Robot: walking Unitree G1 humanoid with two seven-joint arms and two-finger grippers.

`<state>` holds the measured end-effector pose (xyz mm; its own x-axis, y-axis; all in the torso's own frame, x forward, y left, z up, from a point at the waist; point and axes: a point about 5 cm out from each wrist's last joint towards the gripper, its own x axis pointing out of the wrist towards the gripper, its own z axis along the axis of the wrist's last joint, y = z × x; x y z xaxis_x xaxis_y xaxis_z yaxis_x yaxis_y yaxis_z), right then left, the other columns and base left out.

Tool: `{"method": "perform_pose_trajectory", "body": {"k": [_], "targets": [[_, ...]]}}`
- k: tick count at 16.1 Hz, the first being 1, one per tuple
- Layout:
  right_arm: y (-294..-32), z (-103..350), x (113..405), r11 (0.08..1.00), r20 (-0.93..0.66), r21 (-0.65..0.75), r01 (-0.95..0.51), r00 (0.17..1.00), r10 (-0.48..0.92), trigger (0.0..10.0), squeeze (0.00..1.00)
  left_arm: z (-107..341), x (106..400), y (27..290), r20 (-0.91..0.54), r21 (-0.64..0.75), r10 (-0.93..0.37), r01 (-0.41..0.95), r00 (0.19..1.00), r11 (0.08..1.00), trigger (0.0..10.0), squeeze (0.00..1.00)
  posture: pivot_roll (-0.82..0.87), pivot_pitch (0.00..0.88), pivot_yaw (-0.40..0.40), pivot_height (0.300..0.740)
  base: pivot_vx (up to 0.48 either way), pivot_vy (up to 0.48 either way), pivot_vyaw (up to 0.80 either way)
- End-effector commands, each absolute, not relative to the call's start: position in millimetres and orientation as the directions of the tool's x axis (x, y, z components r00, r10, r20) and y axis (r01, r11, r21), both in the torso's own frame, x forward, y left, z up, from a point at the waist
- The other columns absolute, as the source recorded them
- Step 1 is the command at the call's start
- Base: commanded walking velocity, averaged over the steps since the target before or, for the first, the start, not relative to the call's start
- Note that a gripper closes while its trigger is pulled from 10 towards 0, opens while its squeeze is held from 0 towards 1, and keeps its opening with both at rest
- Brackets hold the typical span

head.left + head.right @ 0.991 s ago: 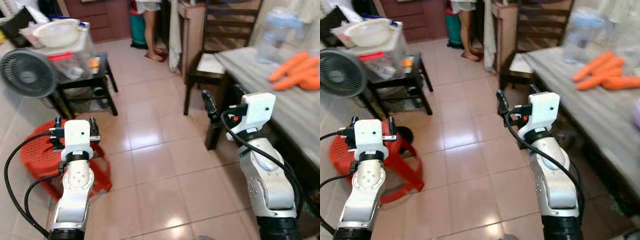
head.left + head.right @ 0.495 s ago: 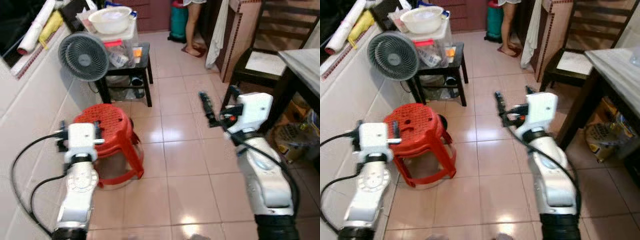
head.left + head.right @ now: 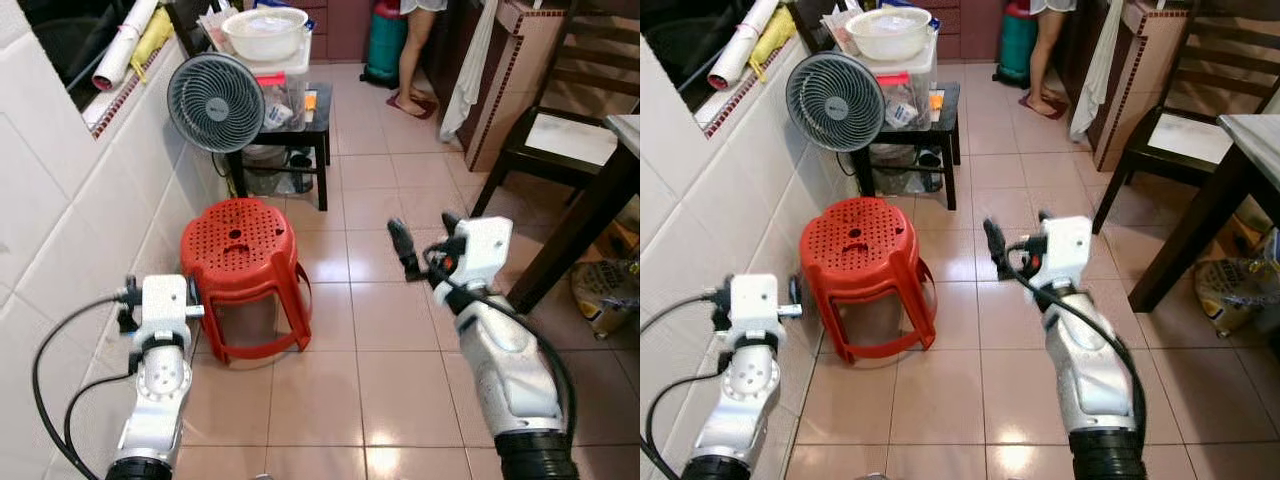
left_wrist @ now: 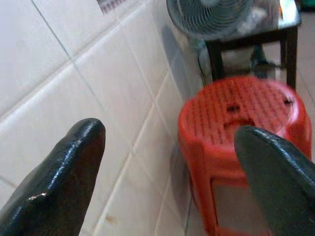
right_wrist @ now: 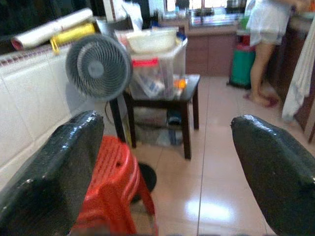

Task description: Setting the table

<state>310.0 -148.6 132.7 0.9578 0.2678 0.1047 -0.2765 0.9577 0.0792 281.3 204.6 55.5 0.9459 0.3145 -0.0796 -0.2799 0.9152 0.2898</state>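
Note:
My left gripper (image 3: pixel 158 297) is held low beside the white tiled wall (image 3: pixel 60 220), open and empty; its wrist view shows both black fingers (image 4: pixel 64 172) spread wide before the red stool (image 4: pixel 241 118). My right gripper (image 3: pixel 425 235) is raised over the tiled floor, open with nothing between its fingers (image 5: pixel 54 172). A white bowl (image 3: pixel 265 30) sits on a clear plastic box on the black side table (image 3: pixel 312 125) ahead. At the far right, a corner of the dining table (image 3: pixel 628 130) shows on its dark leg (image 3: pixel 575 235).
The red plastic stool (image 3: pixel 245 260) stands just ahead on the left. A grey fan (image 3: pixel 215 100) leans by the side table. A dark wooden chair (image 3: pixel 555 140) is at the right, with a plastic bag under the table. A person (image 3: pixel 415 50) stands far ahead.
The camera has swung left: the table top with carrots and jug has left the picture, and the wall, stool and fan have come toward the middle. Both grippers stay open and empty.

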Motion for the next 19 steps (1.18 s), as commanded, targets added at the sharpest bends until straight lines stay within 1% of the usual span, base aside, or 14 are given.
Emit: {"method": "perform_pose_trajectory", "body": {"k": [1, 3, 4, 5, 6, 7, 8, 10, 12, 13, 14, 16, 17, 19], "targets": [[-147, 115, 311, 0.956, 0.059, 0.103, -0.276, 0.961, 0.271, 10.0, 0.0, 37, 278, 207, -0.171, 0.267, 0.303, -0.252, 0.937, 0.93, 10.0, 0.0, -0.11, 0.106, 0.019, 0.74, 0.0, 0.0, 0.0], [-145, 85, 311, 0.952, -0.061, 0.146, -0.268, 0.958, 0.279, 10.0, 0.0, 6, 268, 206, -0.326, 0.253, 0.252, -0.173, 0.911, 0.952, 10.0, 0.0, -0.11, 0.101, 0.01, 0.74, 0.0, 0.0, 0.0], [-144, 66, 310, 0.951, -0.135, 0.177, -0.255, 0.95, 0.28, 10.0, 0.0, -13, 258, 205, -0.427, 0.22, 0.205, -0.118, 0.881, 0.968, 10.0, 0.0, -0.1, 0.096, 0.001, 0.74, 0.0, 0.0, 0.0], [-142, 41, 306, 0.953, -0.249, 0.181, -0.242, 0.926, 0.283, 10.0, 0.0, -29, 246, 207, -0.515, 0.216, 0.19, -0.088, 0.836, 0.972, 10.0, 0.0, -0.1, 0.082, -0.007, 0.74, 0.0, 0.0, 0.0], [-142, 28, 303, 0.958, -0.313, 0.174, -0.227, 0.91, 0.272, 10.0, 0.0, -37, 241, 208, -0.556, 0.217, 0.183, -0.071, 0.81, 0.973, 10.0, 0.0, -0.09, 0.076, -0.01, 0.74, 0.0, 0.0, 0.0], [-143, 18, 299, 0.966, -0.362, 0.154, -0.209, 0.897, 0.252, 10.0, 0.0, -42, 236, 208, -0.588, 0.2, 0.188, -0.083, 0.787, 0.976, 10.0, 0.0, -0.09, 0.067, -0.014, 0.74, 0.0, 0.0, 0.0], [-143, 1, 290, 0.97, -0.445, 0.13, -0.203, 0.863, 0.241, 10.0, 0.0, -51, 229, 204, -0.644, 0.187, 0.149, -0.034, 0.751, 0.982, 10.0, 0.0, -0.09, 0.058, -0.017, 0.74, 0.0, 0.0, 0.0], [-146, -23, 272, 0.977, -0.562, 0.1, -0.187, 0.8, 0.211, 10.0, 0.0, -61, 217, 199, -0.706, 0.171, 0.122, 0.001, 0.697, 0.985, 10.0, 0.0, -0.07, 0.036, -0.03, 0.74, 0.0, 0.0, 0.0], [-151, -39, 256, 0.984, -0.641, 0.091, -0.153, 0.747, 0.175, 10.0, 0.0, -68, 209, 198, -0.742, 0.174, 0.109, 0.033, 0.662, 0.984, 10.0, 0.0, -0.06, 0.024, -0.035, 0.74, 0.0, 0.0, 0.0], [-152, -40, 254, 0.985, -0.649, 0.09, -0.149, 0.742, 0.171, 10.0, 0.0, -68, 208, 197, -0.746, 0.172, 0.108, 0.033, 0.657, 0.985, 10.0, 0.0, -0.06, 0.021, -0.038, 0.74, 0.0, 0.0, 0.0], [-156, -47, 246, 0.99, -0.685, 0.078, -0.121, 0.715, 0.142, 10.0, 0.0, -70, 204, 198, -0.754, 0.175, 0.111, 0.036, 0.647, 0.984, 10.0, 0.0, -0.07, 0.02, -0.037, 0.74, 0.0, 0.0, 0.0], [-163, -54, 238, 0.995, -0.712, 0.089, -0.041, 0.696, 0.092, 10.0, 0.0, -74, 200, 197, -0.772, 0.147, 0.096, 0.03, 0.628, 0.989, 10.0, 0.0, -0.07, 0.022, -0.034, 0.74, 0.0, 0.0, 0.0], [-165, -57, 233, 0.996, -0.725, 0.088, -0.026, 0.683, 0.082, 10.0, 0.0, -76, 197, 196, -0.784, 0.134, 0.085, 0.034, 0.615, 0.99, 10.0, 0.0, -0.08, 0.026, -0.03, 0.74, 0.0, 0.0, 0.0], [-166, -62, 226, 0.996, -0.743, 0.088, -0.011, 0.665, 0.073, 10.0, 0.0, -79, 191, 194, -0.805, 0.119, 0.049, 0.08, 0.591, 0.99, 10.0, 0.0, -0.1, 0.036, -0.015, 0.74, 0.0, 0.0, 0.0]]}}
